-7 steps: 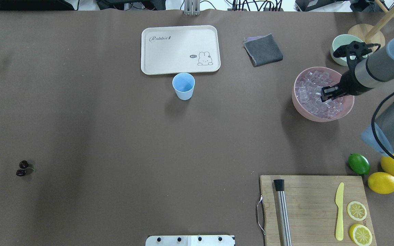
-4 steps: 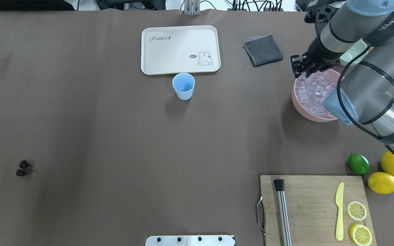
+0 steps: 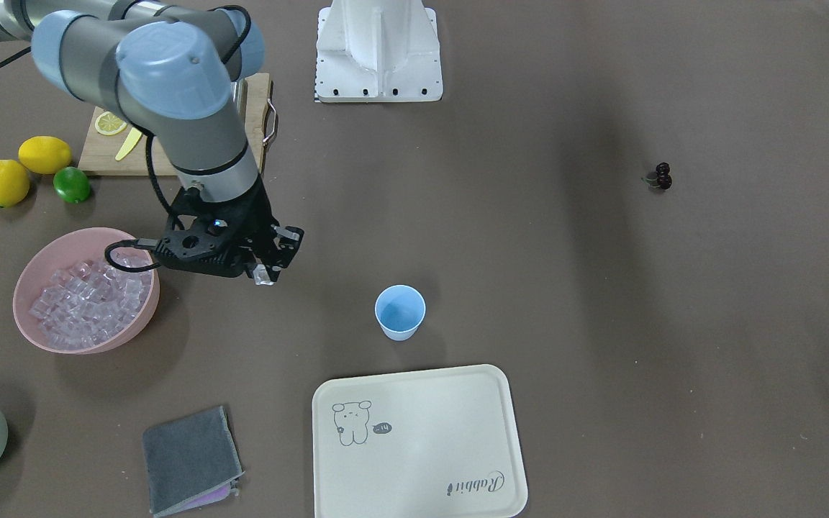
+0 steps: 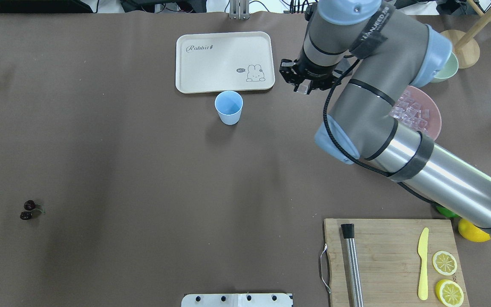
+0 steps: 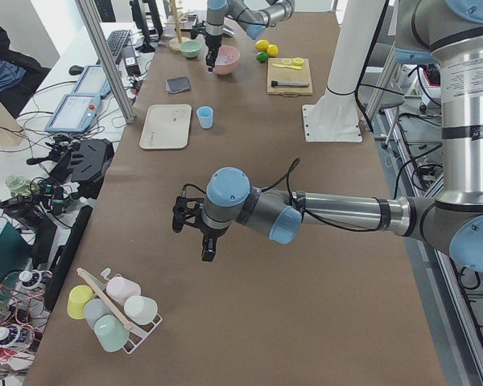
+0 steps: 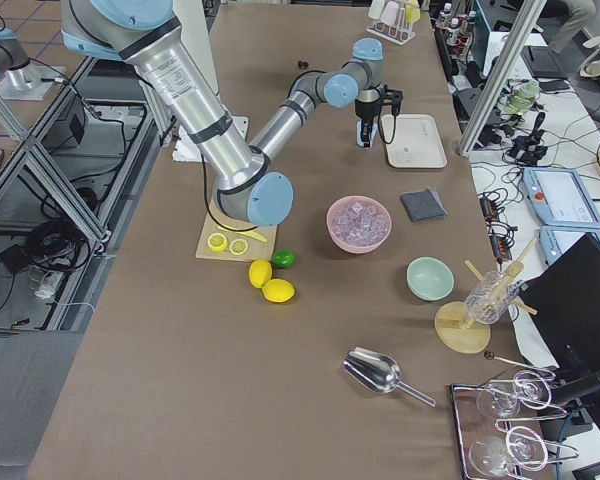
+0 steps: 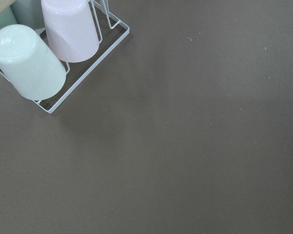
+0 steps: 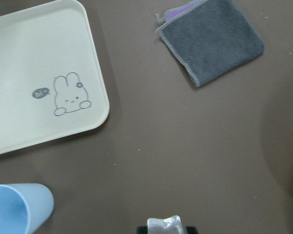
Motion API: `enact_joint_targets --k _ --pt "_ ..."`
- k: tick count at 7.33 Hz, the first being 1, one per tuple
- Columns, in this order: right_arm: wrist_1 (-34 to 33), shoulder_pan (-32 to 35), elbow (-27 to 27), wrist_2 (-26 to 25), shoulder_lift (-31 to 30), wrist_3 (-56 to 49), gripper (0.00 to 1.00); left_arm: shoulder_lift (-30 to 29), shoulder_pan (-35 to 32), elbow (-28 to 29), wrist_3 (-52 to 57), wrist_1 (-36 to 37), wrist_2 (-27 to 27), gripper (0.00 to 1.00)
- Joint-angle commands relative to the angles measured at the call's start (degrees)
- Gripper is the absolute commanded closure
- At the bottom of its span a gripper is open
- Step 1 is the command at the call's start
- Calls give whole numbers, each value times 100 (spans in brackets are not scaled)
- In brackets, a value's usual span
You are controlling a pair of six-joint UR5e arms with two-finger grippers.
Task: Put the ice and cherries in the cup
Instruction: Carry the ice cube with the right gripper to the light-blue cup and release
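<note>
Since leaving the pink bowl, right gripper sits upper centre, right of cup — clamped on, seemingly, one ice cube | drop next | cherries lower left, untouched | left gripper: can't tell.

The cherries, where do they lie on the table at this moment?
In the overhead view the cherries lie alone on the robot's left side of the table, far from the cup, which stands beside the tray.
</note>
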Motion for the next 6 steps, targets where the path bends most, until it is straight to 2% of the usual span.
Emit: enact_joint_targets --k 1,2,6 --pt "437 -479 -942 -524 883 1080 72 49 -6 -22 -2 -9 -4 2" --pt "622 -681 -1436 -866 1218 1425 72 23 3 39 7 -17 -4 2" --pt "1291 -964 -1766 -1194 1178 1596 69 58 -6 5 -2 -17 -4 2"
